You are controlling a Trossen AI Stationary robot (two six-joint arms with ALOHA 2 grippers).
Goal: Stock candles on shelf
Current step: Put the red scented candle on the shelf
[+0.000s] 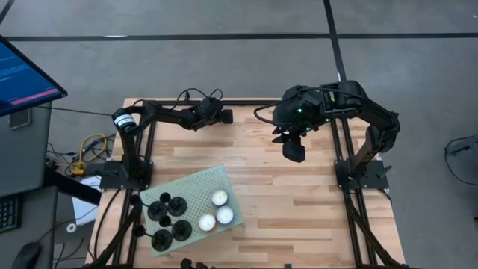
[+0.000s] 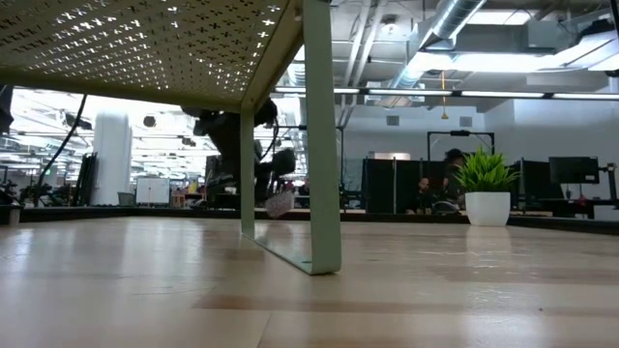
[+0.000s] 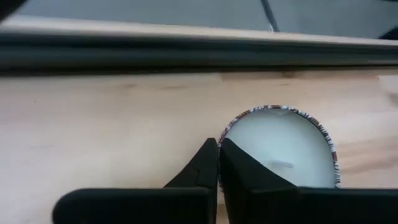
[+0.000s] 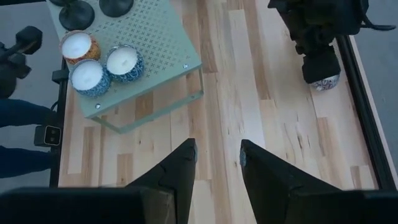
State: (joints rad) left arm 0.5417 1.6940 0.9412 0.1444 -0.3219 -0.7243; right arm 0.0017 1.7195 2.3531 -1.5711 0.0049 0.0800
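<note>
Candle (image 3: pixel 283 146) rim pinched by left tool (image 3: pixel 217 163) (near edge).

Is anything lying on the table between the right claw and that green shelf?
No. In the right wrist view, only bare wooden tabletop lies between the right gripper and the shelf.

Three white candles (image 1: pixel 215 213) in patterned cups stand upright, clustered at one end of the pale green perforated shelf (image 1: pixel 196 188), a raised panel on legs; a fourth candle (image 3: pixel 283 149) is held tilted by the left gripper just off the wooden tabletop, well apart from the shelf.
</note>
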